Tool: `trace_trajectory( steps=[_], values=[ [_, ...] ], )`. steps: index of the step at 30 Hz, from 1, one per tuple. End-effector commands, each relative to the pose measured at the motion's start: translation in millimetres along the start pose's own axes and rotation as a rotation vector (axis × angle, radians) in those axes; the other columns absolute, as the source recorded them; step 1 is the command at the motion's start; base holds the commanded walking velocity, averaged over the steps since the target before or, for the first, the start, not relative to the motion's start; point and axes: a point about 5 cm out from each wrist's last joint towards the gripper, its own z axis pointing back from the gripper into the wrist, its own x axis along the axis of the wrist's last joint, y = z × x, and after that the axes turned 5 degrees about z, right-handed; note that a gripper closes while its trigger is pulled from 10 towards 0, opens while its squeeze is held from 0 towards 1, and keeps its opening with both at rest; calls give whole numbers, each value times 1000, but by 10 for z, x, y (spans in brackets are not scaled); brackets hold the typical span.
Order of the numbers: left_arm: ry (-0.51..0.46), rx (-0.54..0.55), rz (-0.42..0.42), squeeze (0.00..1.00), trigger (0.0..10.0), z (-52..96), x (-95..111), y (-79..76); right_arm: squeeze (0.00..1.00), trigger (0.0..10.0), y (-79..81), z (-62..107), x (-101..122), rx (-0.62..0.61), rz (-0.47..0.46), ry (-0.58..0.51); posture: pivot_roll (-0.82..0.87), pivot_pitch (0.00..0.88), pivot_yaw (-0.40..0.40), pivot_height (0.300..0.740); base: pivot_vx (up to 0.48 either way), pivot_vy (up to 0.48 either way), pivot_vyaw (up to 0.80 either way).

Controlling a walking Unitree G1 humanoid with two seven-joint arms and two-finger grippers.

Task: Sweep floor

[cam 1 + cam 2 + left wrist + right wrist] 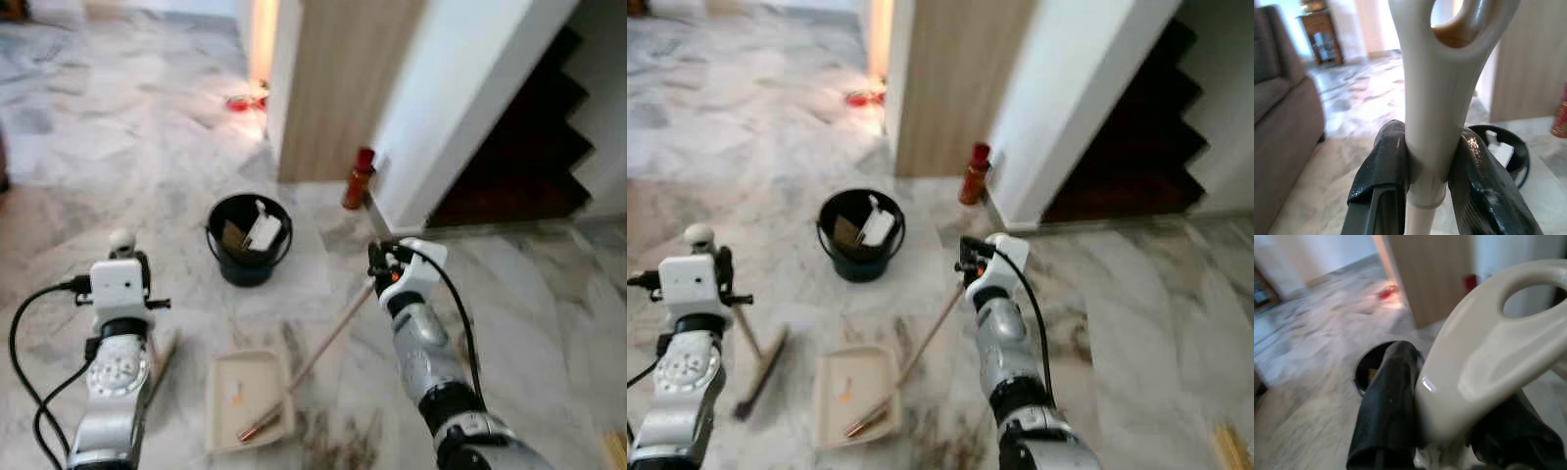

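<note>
With the left gripper (1425,181) clamped on the broom handle (1437,98) and the right gripper (1449,431) on the dustpan handle (1484,362), debris in the dustpan (250,397) awaits the bucket (249,240).

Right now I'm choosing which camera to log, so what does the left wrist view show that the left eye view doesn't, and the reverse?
Left wrist view alone: a grey sofa, a wooden side table, and the left end effector seen close, its fingers shut on the cream broom handle.

Left eye view alone: the dustpan on the floor, its long handle held by the right end effector, and the dark stairs.

Both: the black bucket, the red bottle, the wood panel and the marble floor.
</note>
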Motion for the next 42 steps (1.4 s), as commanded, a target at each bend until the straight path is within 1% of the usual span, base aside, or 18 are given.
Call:
trace_trajectory(
  steps=[1, 37, 40, 42],
  values=[
    [-46, -38, 24, 0, 10000, -3, 100, -120, 0, 10000, -104, 16, 40, -37, -6, -20, 218, 103, -117, 740, 0, 480, -800],
    [-65, -31, 10, 0, 10000, -33, 147, -87, 0, 10000, -77, 6, 40, -34, -13, -26, 230, 95, -113, 740, 0, 480, -800],
    [-67, -28, 7, 0, 10000, -35, 154, -83, 0, 10000, -72, 6, 43, -33, -12, -31, 232, 96, -113, 740, 0, 480, 0],
    [-75, -28, 3, 0, 10000, -35, 165, -82, 0, 10000, -69, 6, 51, -33, -12, -40, 233, 96, -113, 740, 0, 0, 0]
  ],
)
